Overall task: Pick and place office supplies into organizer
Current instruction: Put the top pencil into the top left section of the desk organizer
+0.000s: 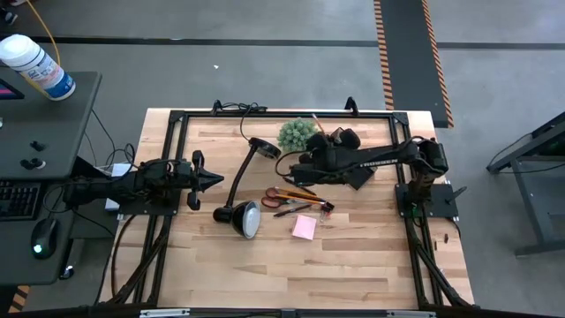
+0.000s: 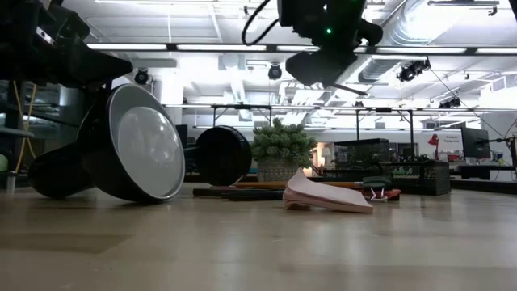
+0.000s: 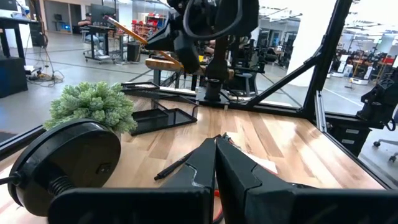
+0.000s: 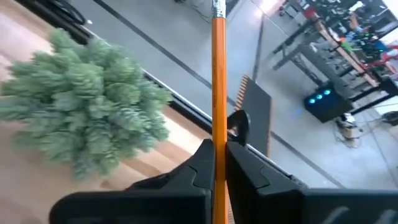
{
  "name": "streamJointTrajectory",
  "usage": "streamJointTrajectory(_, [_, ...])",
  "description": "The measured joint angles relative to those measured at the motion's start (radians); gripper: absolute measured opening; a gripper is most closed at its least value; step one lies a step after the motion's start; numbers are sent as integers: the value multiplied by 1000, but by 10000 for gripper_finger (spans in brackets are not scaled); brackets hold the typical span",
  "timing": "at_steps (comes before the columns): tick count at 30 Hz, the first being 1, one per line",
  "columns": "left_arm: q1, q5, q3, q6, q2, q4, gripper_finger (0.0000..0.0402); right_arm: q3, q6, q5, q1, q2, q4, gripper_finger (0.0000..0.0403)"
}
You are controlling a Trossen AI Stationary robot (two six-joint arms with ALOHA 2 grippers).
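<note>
The lamp head (image 2: 137, 153) lies on its side closest in the low view, its pale face toward the camera, on the wooden table (image 1: 353, 265). The right wrist view shows what the right gripper (image 4: 217, 152) carries: an orange pencil (image 4: 218, 81), clamped between the closed fingers, standing straight up past them beside the green plant (image 4: 81, 118). From above, that gripper (image 1: 309, 159) hovers near the plant at the table's back. The left gripper (image 1: 212, 180) waits clenched and empty at the left side. The organizer (image 3: 163, 116) sits by the plant. Red-handled scissors (image 1: 281, 196), then the pink sticky-note pad (image 1: 305, 228), lie mid-table.
</note>
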Motion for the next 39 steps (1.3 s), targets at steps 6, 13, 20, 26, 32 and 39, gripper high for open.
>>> streamJointTrajectory(6, [0,0,0,0,0,0,1,-43,1,23,-41,-20,-44,12])
streamJointTrajectory(13, [0,0,0,0,0,0,1,-438,6,-10,-107,-281,315,12])
streamJointTrajectory(20, [0,0,0,2,0,0,1,-843,-224,113,-114,-555,1036,12])
streamJointTrajectory(26, [0,0,0,2,0,0,1,-1097,-521,187,-115,-636,1617,12])
streamJointTrajectory(32, [0,0,0,2,0,0,1,-1179,-792,139,-120,-653,1988,12])
streamJointTrajectory(39, [0,-3,0,2,0,0,1,-1178,-877,6,-197,-650,2046,12])
